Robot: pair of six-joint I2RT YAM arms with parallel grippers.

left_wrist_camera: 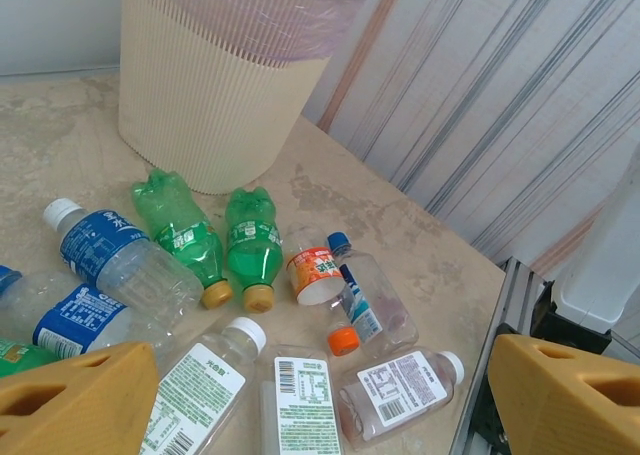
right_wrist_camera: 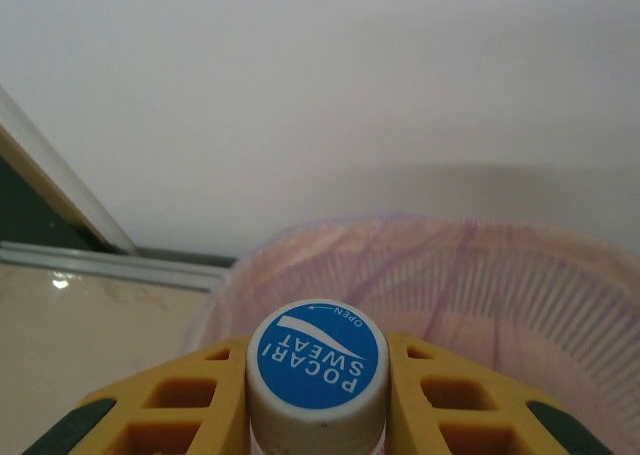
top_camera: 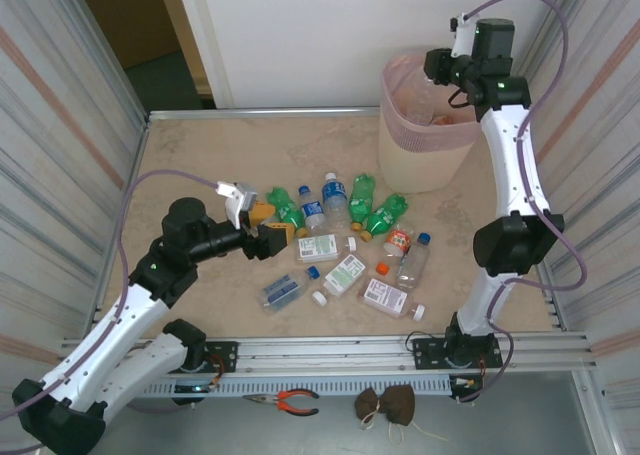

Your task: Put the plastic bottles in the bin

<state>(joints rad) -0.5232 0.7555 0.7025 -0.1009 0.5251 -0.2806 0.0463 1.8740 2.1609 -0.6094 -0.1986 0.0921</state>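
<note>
One Pocari Sweat bottle (right_wrist_camera: pixel 318 360) sits clamped in the right gripper (right_wrist_camera: pixel 318 400), bin (right_wrist_camera: pixel 480 275) just beyond; left gripper (left_wrist_camera: pixel 320 400) stands spread apart, plastic bottles (left_wrist_camera: pixel 252 250) ahead.

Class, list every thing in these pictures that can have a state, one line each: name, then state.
bin: upright, pink liner folded over its rim.
Pocari Sweat bottle: capped, held at the bin's rim.
right gripper: shut on the Pocari Sweat bottle.
left gripper: open, empty.
green bottles: capped, lying on their sides.
</note>
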